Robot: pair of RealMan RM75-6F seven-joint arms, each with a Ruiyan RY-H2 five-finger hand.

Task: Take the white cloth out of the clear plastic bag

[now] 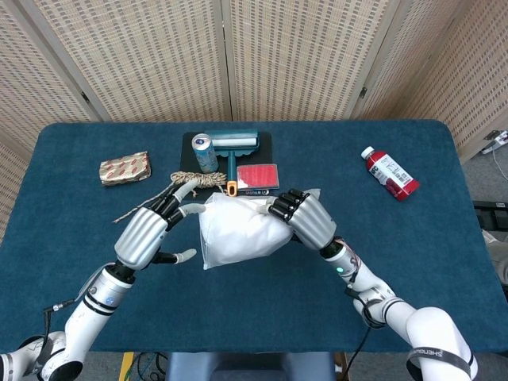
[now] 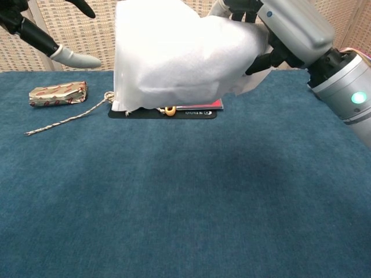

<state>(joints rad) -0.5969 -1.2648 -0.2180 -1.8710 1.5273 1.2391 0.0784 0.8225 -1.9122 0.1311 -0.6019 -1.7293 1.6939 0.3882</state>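
A clear plastic bag [image 1: 236, 230] stuffed with the white cloth [image 2: 174, 55] hangs above the table, gripped at its right end by my right hand [image 1: 305, 218]. In the chest view that right hand [image 2: 290, 29] shows at the top right, fingers wrapped over the bag's end. My left hand [image 1: 147, 230] hovers just left of the bag with its fingers spread and holds nothing; its fingertips [image 1: 190, 208] nearly reach the bag's upper left edge. Only two fingers [image 2: 72, 56] of it show in the chest view.
Behind the bag lies a black mat [image 1: 190, 143] with a can [image 1: 204, 151], a teal lint roller [image 1: 234, 143], a red card [image 1: 257, 175] and a coil of twine [image 1: 198, 180]. A wrapped packet [image 1: 125, 167] lies far left, a red bottle [image 1: 389, 172] far right.
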